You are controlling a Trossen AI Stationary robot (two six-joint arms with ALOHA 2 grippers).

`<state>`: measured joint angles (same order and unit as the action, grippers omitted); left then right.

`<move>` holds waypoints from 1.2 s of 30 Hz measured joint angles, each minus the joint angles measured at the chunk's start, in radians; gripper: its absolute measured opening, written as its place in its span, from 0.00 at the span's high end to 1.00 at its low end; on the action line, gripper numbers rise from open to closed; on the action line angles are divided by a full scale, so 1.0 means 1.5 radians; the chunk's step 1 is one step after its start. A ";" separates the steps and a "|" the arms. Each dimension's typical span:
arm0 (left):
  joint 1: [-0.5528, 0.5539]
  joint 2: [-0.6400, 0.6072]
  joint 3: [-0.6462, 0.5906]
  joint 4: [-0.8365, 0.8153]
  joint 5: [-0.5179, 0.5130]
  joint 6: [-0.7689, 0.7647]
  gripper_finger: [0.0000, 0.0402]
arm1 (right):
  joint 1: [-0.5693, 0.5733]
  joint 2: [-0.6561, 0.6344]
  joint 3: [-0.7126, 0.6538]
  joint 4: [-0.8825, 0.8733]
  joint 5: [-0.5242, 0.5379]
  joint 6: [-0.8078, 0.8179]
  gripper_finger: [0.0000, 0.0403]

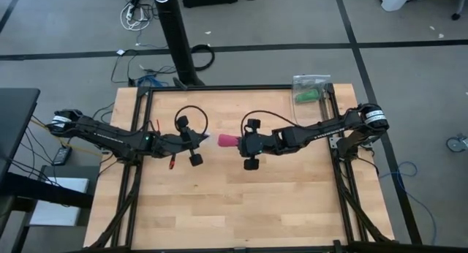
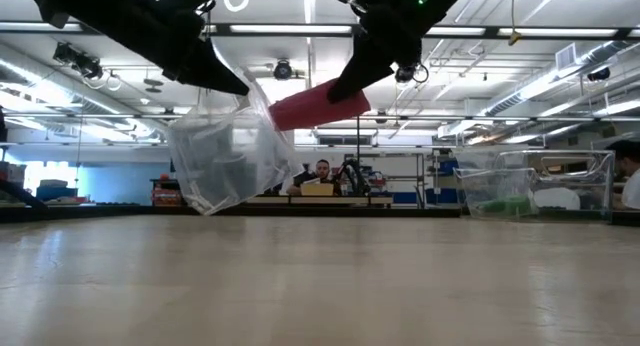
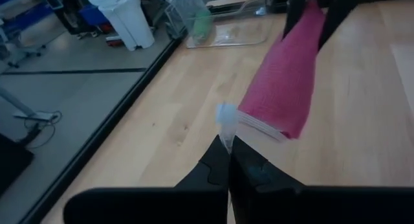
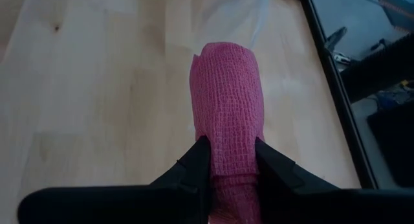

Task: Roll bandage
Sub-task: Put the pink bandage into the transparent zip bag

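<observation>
Bandage (image 1: pixel 227 141): we see it as a pink roll, held up off the table (image 1: pixel 219 209) near mid-table, w/ the free end sticking out left toward the left arm. Low view shows it well above the wood, tilted.
Right gripper (image 1: pixel 238 142): over table centre, fingers (image 4: pixel 197 160) closed on the bandage from both sides; right wrist view shows the mesh fabric squeezed betw. the 2 dark pads.
Left gripper (image 1: pixel 205 140): just left of the bandage, fingers (image 3: pixel 218 164) pinched tight on the edge of a clear bag (image 2: pixel 228 151); we see almost no gap betw. them in the left wrist view.
Bag: thin, crinkly, hangs down from the left gripper in the low view, clear of the table. Its upper edge sits right beside the bandage's free end; we can't tell if they touch.
Far right corner: 2nd clear bag (image 1: pixel 311 89) w/ a green roll (image 1: pixel 306 96) inside, lying on the table by the frame, well apart from both grippers.
Background: a person (image 2: pixel 322 171) sits far behind the table in the low view.
</observation>
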<state>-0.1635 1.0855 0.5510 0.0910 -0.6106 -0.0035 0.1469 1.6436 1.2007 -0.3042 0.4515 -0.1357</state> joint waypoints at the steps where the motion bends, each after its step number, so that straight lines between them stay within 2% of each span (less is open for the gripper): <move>1: 0.000 0.000 0.000 0.000 -0.001 -0.004 1.00 | 0.002 0.000 0.000 0.000 0.000 -0.006 0.80; 4: 0.000 0.000 0.000 0.006 0.007 -0.015 1.00 | 0.006 0.000 0.000 0.000 -0.001 -0.031 0.80; 14: 0.000 0.000 0.000 0.048 0.109 -0.016 1.00 | -0.022 0.000 0.000 0.034 -0.025 -0.082 0.80; 21: 0.000 0.000 0.000 0.047 0.124 -0.018 1.00 | -0.031 0.001 -0.001 0.072 -0.058 -0.121 0.80; 30: 0.000 0.000 0.000 0.001 0.088 -0.020 1.00 | -0.022 -0.003 -0.001 -0.032 0.041 -0.013 0.80; 36: 0.000 0.000 0.000 -0.004 0.051 -0.044 1.00 | -0.002 -0.005 -0.001 -0.019 0.122 0.051 0.80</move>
<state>-0.1631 1.0857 0.5514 0.0857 -0.5347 -0.0692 0.1437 1.6363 1.1999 -0.3321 0.6341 -0.0596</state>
